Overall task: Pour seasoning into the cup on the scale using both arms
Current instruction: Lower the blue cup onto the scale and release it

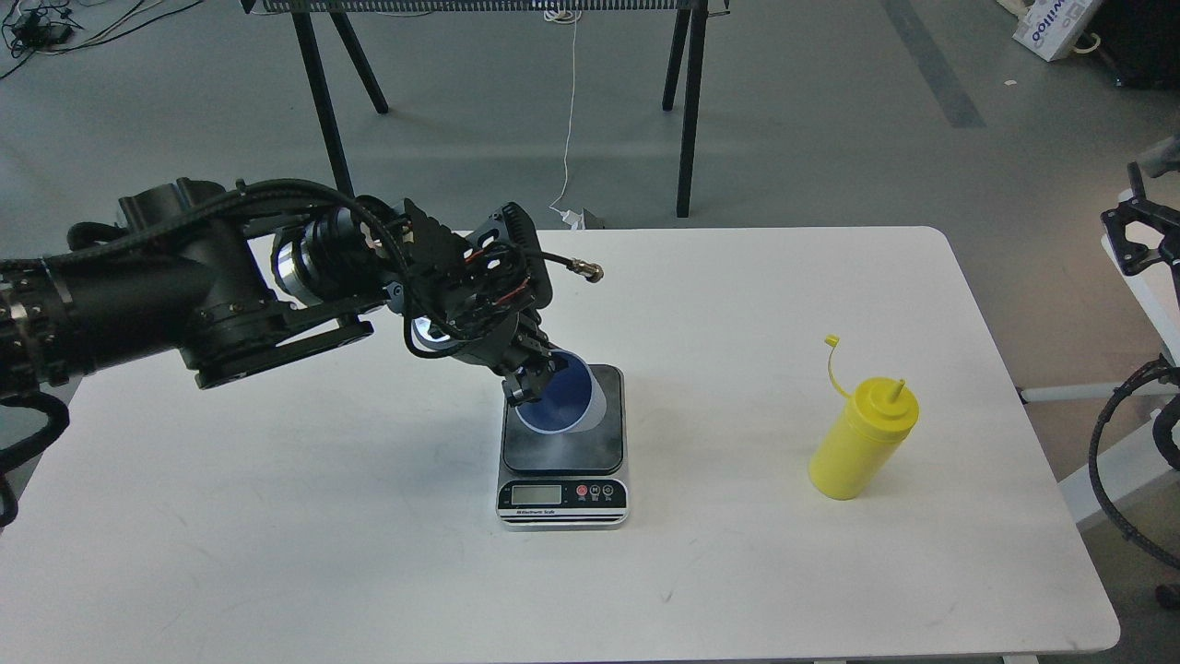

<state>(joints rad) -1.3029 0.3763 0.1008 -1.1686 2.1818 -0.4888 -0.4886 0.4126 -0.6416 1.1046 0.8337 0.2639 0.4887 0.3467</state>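
Observation:
The light-blue cup (560, 397) is held in my left gripper (528, 380), which is shut on its rim at the left. The cup sits tilted, mouth towards me, over the back half of the scale's dark plate; I cannot tell whether it touches the plate. The scale (563, 455) lies at the table's middle, display at the front. The yellow seasoning bottle (864, 439) stands upright on the table at the right, cap strap hanging open, untouched. My right gripper (1137, 231) is at the far right edge, off the table, only partly in view.
The white table (277, 516) carries only the scale and the bottle. Black stand legs (687, 111) and a white cable are on the floor behind the table. My left arm spans the table's back left.

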